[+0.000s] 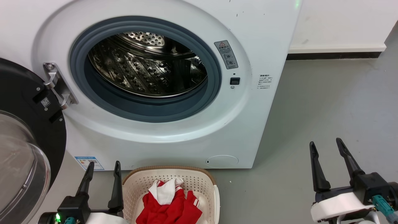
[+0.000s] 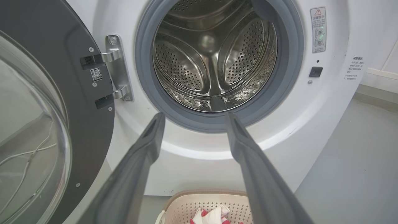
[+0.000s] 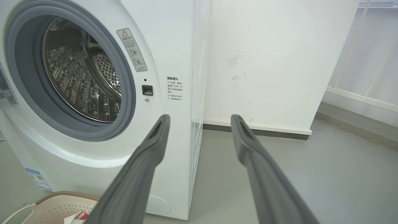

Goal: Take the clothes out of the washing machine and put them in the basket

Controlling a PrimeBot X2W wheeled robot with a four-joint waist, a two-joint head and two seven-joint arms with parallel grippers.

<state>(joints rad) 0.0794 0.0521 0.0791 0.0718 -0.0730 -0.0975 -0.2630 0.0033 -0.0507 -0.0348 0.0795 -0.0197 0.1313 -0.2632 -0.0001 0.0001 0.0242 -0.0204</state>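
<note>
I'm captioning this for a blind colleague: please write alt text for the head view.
A white washing machine stands with its door open and no laundry visible in its drum. The red-and-white clothes lie in the basket on the floor below, between the open left gripper and right gripper.

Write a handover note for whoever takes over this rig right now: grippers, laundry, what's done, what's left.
Left gripper: open, empty, just left of the basket in the head view.
Right gripper: open, empty, over the floor to the right of the washing machine.
Clothes: red and white, lying in the basket, which stands in front of the washing machine.
Drum: no clothes seen inside; door swung open to the left.
Done: unloading, as far as the views show.
Left: probably only checking the drum's hidden front bottom.
</note>
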